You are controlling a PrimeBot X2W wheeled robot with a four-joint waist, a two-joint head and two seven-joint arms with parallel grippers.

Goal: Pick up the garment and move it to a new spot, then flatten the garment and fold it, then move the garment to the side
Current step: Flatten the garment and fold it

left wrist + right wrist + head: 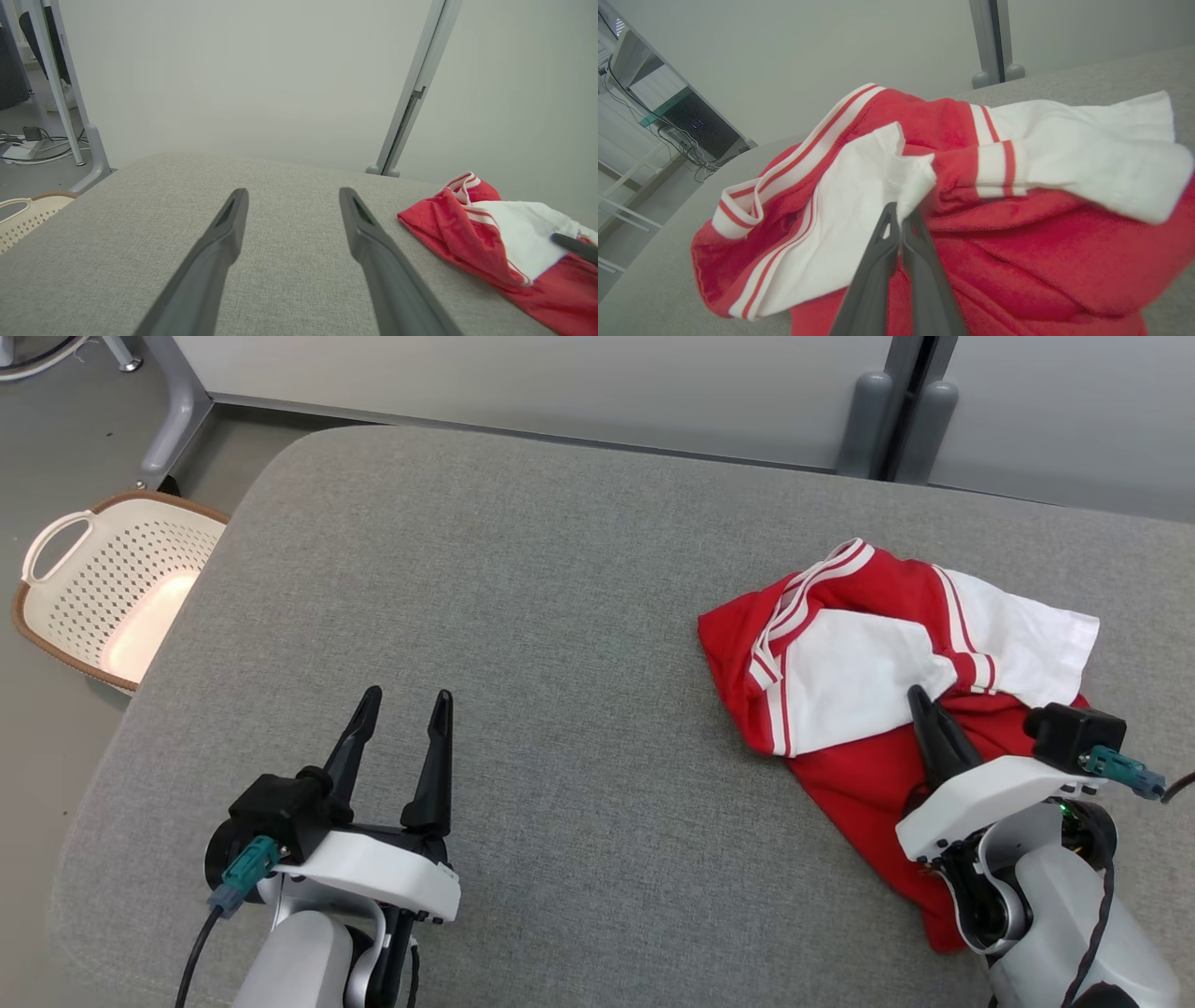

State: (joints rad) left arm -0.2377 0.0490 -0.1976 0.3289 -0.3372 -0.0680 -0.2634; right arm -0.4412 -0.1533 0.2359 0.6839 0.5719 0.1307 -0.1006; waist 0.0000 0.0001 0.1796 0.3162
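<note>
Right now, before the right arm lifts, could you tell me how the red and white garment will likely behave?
The garment lies crumpled in soft folds, so it will probably hang limp and unfurl. The right gripper pinches only one white fold, so the rest may trail across the grey cushion. Fleecy cloth should grip well.

Pale grey forearms, white wrist shells, black camera blocks, teal plugs, black cables, long dark fingers

My grey fabric bench bears one crumpled red-and-white garment, at my right jaws, well apart from my left jaws.
</note>
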